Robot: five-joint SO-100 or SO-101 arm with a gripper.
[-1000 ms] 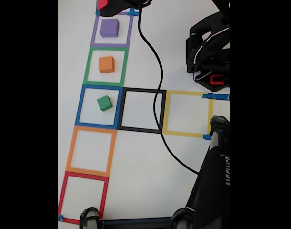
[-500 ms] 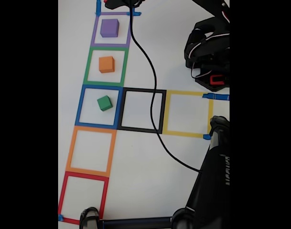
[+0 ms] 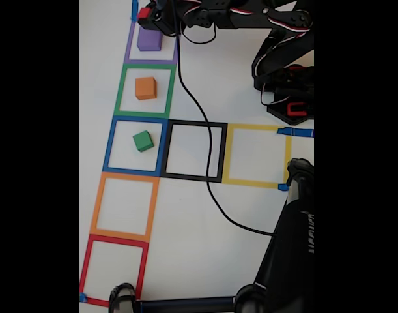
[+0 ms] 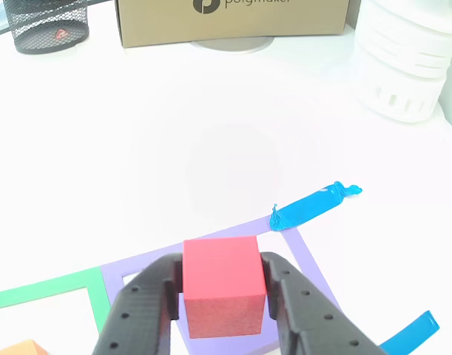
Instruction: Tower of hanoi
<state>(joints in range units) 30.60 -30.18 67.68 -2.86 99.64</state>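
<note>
Red, and squarely clamped: the red cube (image 4: 222, 285) sits between the two black fingers of the gripper (image 4: 220, 314), which is closed on its side faces and holds it above the purple square (image 4: 303, 255) (the far end cell of the taped column). In the fixed view the gripper (image 3: 148, 14) hangs at the top edge, directly over the purple cube (image 3: 149, 40), which lies inside that same cell. The orange cube (image 3: 145, 87) and green cube (image 3: 142, 141) rest in the next two cells down. The coming move likely turns on this vertical line: red cube above, purple cube straight beneath
</note>
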